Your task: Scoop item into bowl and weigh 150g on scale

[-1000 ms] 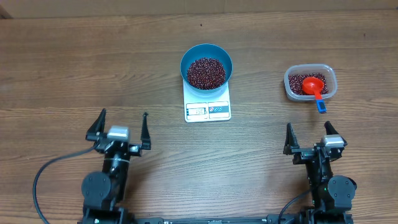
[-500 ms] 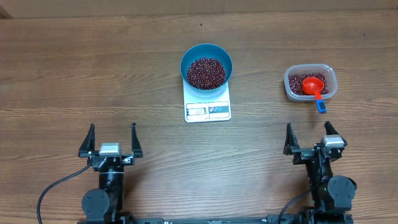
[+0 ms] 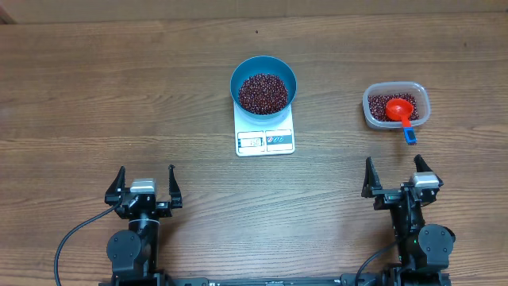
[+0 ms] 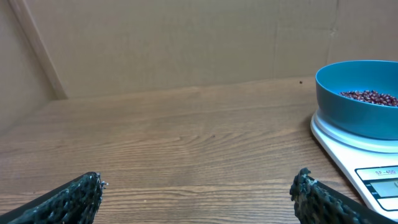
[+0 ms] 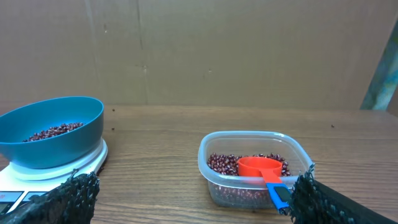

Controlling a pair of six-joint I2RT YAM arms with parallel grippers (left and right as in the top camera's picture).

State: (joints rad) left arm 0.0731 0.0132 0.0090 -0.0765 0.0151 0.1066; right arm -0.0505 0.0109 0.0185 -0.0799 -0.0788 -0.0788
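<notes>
Beans (image 3: 263, 93), small and dark red-brown, lie in a loose heap inside the round deep-blue plastic bowl (image 3: 263, 63). The bowl sits on the far end of the flat white rectangular kitchen scale (image 3: 265, 141), and the scale's display strip faces me. I cannot read the figure on that display in any view, so I cannot say whether the weight is met.

Well to the right of the scale stands the clear rounded-rectangular plastic tub (image 3: 397, 84) with more beans in it. The small red scoop (image 3: 399, 109) rests in it, cup down among the beans, and its blue handle end (image 3: 409, 137) pokes over the tub's rim on my side.

My left pincer (image 3: 146, 171) hangs over the brown wooden bench (image 3: 119, 95), on my side of the scale and off to its left, spread to its widest with nothing between the fingers. My right pincer (image 3: 393, 163) hangs on my side of the scale and off to its right, just as wide and just as empty, roughly in line with the tub.

I judge this to be the checking step, since the bowl is loaded and both arms are parked. If the reading falls short, my right pincer should reach for the blue handle end, close on it, lift a small load level and tip it gently into the bowl without nudging the scale.
</notes>
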